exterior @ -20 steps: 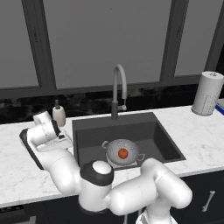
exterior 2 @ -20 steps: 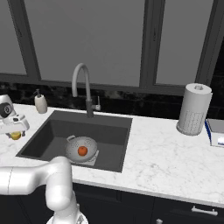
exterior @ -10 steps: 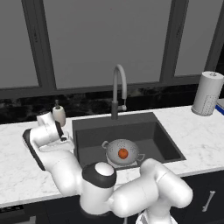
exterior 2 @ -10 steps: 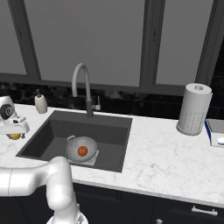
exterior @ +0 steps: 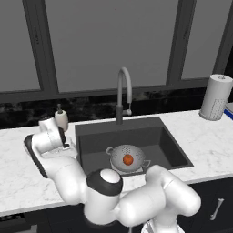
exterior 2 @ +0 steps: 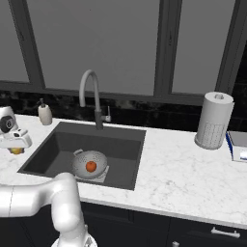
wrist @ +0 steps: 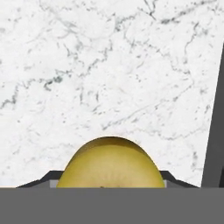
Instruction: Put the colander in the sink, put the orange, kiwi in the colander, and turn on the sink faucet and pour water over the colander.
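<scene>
A soap bottle (exterior: 61, 119) and paper towel roll (exterior 2: 213, 120) stand on the marble counter (exterior 2: 183, 169).

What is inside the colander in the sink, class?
The colander sits on the floor of the sink and holds the orange. The orange covers the colander's bottom beneath it, so that patch cannot be seen.

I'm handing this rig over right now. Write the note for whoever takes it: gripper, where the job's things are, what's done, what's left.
Gripper: down over the kiwi on the marble counter left of the sink, a finger on each side; firm grip unconfirmed.
Done: colander sits in the sink, orange inside it.
Left: carry the kiwi into the colander, then turn on the sink faucet over it; no water shows.
</scene>
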